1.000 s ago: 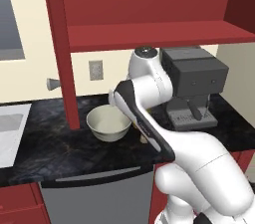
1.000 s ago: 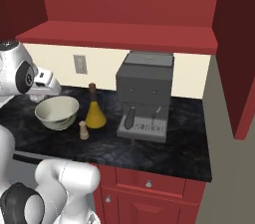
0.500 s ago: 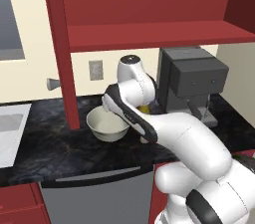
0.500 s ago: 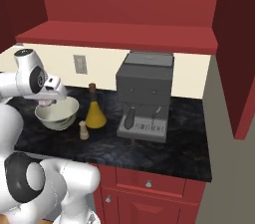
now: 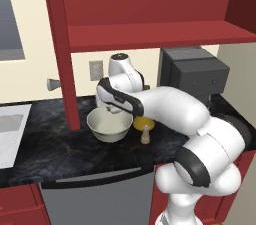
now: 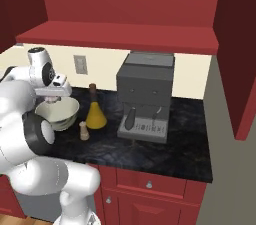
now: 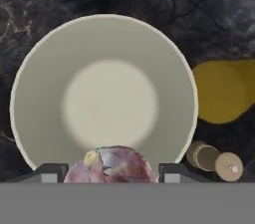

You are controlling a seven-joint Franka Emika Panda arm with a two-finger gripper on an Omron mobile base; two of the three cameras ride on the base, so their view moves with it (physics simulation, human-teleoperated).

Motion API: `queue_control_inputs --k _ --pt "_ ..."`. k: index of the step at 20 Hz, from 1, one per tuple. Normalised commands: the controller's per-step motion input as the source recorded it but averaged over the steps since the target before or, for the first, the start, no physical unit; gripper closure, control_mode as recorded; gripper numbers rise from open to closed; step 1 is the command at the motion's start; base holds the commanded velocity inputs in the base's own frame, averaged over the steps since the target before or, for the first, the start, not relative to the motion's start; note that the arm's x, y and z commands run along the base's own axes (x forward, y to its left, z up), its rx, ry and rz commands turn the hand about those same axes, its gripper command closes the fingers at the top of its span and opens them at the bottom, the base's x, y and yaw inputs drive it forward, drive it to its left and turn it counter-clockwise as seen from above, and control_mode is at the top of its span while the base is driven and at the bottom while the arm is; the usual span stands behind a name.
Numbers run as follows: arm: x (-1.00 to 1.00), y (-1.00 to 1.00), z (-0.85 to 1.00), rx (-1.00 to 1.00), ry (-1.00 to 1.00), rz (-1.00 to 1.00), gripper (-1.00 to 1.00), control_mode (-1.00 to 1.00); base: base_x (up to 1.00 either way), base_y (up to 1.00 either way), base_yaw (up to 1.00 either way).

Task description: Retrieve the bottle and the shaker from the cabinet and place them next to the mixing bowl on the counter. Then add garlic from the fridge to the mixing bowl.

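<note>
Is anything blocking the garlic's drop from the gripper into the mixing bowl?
Nothing visible does. The garlic sits between the gripper fingertips directly above the empty mixing bowl; the bottle and shaker stand outside its rim.

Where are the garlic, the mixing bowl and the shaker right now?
garlic (image 7: 110,165), hand view, top of the purplish bulb between the claw's tips.
mixing bowl (image 7: 104,103), hand view, bare inner floor.
shaker (image 6: 84,130), right base view, middle of its body.
</note>
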Motion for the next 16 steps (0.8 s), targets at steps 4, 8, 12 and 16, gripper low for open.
queue_control_inputs --k 4,8,12,16 --pt "0.05 0.19 -0.4 0.0 0.0 0.0 1.0 -1.0 0.0 0.0 0.0" --pt "0.0 0.06 -0.52 0.0 0.0 0.0 1.0 -1.0 0.0 0.0 0.0" --pt "0.0 -0.06 -0.51 0.0 0.0 0.0 1.0 -1.0 0.0 0.0 0.0" --pt "0.1 -0.04 -0.33 0.0 0.0 0.0 1.0 -1.0 0.0 0.0 0.0"
